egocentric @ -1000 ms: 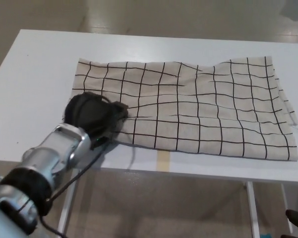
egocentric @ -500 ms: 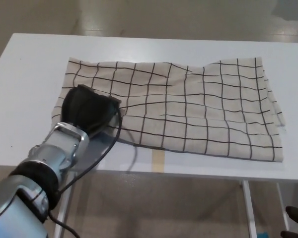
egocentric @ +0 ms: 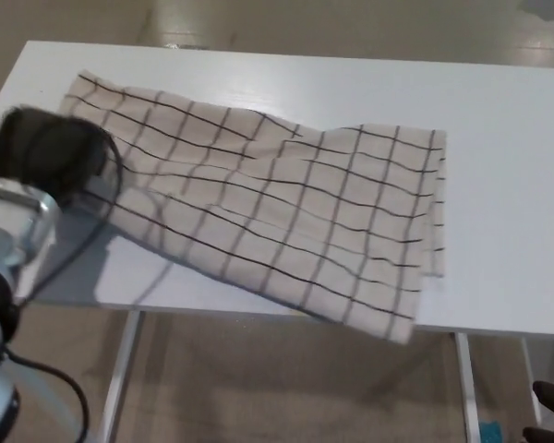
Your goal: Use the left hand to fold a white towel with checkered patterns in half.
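While our left robot hand (egocentric: pixel 48 155) sits at the left end of the checkered towel (egocentric: pixel 277 208), its fingers pinch the cloth there and lift it. From that hand, the towel runs rightward across the white desk (egocentric: pixel 499 111), its long axis left to right, slanting nearer. We judge the fold must carry this left end toward the right edge. Our right hand is idle at the near right, off the desk.

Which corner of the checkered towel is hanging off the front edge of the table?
The near right corner of the towel: it droops past the table front edge. The other corners lie on the tabletop, or are lifted by the left robot hand.
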{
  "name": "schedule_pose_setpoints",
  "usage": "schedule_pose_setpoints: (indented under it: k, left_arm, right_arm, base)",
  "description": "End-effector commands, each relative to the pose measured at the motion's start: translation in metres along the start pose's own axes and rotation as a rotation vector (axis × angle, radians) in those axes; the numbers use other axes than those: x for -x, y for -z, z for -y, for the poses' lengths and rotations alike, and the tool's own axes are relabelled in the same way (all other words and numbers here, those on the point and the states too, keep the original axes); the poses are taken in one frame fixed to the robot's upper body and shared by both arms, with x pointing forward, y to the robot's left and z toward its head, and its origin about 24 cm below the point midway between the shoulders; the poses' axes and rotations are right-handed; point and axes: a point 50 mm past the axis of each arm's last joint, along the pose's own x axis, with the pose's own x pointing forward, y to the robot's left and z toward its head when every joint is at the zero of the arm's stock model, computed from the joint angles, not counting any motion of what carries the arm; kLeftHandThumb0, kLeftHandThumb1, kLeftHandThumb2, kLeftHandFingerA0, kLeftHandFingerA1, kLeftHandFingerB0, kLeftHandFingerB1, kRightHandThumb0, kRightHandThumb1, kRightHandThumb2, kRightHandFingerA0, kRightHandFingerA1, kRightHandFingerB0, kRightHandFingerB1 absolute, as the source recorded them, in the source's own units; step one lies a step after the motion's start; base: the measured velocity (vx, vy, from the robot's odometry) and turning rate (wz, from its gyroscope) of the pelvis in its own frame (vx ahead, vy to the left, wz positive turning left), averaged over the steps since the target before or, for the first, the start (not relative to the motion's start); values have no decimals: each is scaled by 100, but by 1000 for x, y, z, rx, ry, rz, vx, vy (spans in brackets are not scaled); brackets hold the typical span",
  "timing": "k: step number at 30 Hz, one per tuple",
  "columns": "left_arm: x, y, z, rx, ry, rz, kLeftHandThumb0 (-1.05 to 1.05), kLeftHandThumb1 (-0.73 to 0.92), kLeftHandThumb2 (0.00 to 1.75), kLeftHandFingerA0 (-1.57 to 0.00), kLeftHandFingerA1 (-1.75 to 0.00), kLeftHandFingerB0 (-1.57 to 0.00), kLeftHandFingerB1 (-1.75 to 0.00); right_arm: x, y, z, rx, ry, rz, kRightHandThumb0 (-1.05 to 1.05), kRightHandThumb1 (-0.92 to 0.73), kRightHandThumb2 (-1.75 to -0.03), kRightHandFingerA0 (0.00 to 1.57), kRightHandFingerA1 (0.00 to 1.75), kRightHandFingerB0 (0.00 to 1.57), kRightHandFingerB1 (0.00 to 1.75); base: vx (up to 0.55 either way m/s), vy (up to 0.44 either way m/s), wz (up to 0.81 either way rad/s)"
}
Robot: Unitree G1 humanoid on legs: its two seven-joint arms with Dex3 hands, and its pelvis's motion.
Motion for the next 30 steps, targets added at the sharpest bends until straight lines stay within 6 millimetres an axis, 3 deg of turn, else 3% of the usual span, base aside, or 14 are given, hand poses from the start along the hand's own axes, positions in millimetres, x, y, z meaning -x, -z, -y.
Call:
schedule_pose_setpoints:
  k: [1, 5, 6, 7, 9, 10, 14, 17, 23, 24, 25, 26, 27, 30]
  left_arm:
    - [-12, 18, -30, -67, -99, -13, -18, 61, 55, -76, -175, -54, -173]
    - [-21, 15, -49, -112, -166, 35, -18, 62, 55, -76, -175, -65, -165]
    - [-24, 13, -55, -129, -196, 54, -20, 61, 55, -77, -175, -91, -119]
    - [-29, 8, -67, -149, -234, 82, -26, 58, 55, -78, -173, -102, -94]
    - [-39, -2, -89, -194, -306, 132, -27, 57, 55, -79, -172, -99, -103]
    - [-41, -5, -95, -200, -321, 145, -45, 44, 58, -93, -162, -105, -64]
    - [-47, -15, -110, -212, -355, 177, -35, 50, 57, -84, -168, -98, -54]
    - [-61, -59, -170, -122, -544, 293, -32, 48, 54, -92, -156, -102, -57]
    - [-59, -104, -211, -83, -664, 452, -32, 48, 57, -102, -145, -95, -54]
    - [-58, -111, -216, -77, -679, 474, -32, 49, 55, -105, -145, -106, -60]
    - [-55, -125, -225, -68, -711, 516, -27, 36, 80, -124, -137, -98, -116]
    - [-53, -134, -232, -62, -734, 544, -27, 36, 80, -124, -137, -98, -116]
    - [-50, -143, -238, -54, -760, 574, -30, 51, 55, -100, -160, -108, -84]
    - [-37, -172, -249, -25, -871, 676, -31, 51, 55, -105, -159, -110, -71]
  right_arm:
    - [3, 2, 2, 4, 16, -21, -42, -63, -59, 50, 61, 45, 51]
    - [3, 3, 2, 1, 17, -18, -42, -63, -59, 50, 61, 45, 51]
    - [3, 4, 2, -1, 16, -19, -42, -63, -59, 50, 61, 45, 50]
    - [4, 4, 2, -1, 17, -20, -42, -63, -59, 50, 62, 45, 51]
    - [6, 4, 3, 0, 21, -25, -42, -63, -59, 50, 62, 45, 51]
    - [6, 4, 3, -1, 23, -25, -42, -63, -59, 50, 62, 46, 51]
    - [6, 3, 3, -4, 25, -28, -42, -63, -59, 50, 62, 46, 51]
    - [6, 0, 3, -3, 31, -23, -42, -63, -59, 52, 61, 50, 52]
    - [5, -2, 2, 9, 30, -19, -43, -63, -59, 52, 59, 52, 51]
    - [5, -3, 2, 10, 30, -18, -43, -63, -59, 52, 59, 53, 51]
    - [4, -3, 2, 7, 31, -17, -43, -64, -59, 53, 58, 55, 51]
    - [4, -4, 3, 3, 31, -17, -43, -64, -59, 53, 58, 55, 51]
    - [3, -4, 3, -1, 32, -17, -43, -64, -59, 54, 58, 56, 51]
    - [1, -4, 3, -10, 30, -21, -44, -64, -59, 54, 58, 61, 52]
  base:
    - [0, 0, 0]
    - [0, 0, 0]
    - [0, 0, 0]
    - [0, 0, 0]
    - [0, 0, 0]
    - [0, 0, 0]
    - [0, 0, 0]
    - [0, 0, 2]
    - [0, 0, 0]
    - [0, 0, 0]
    - [0, 0, 0]
    - [0, 0, 0]
    - [0, 0, 0]
    - [0, 0, 0]
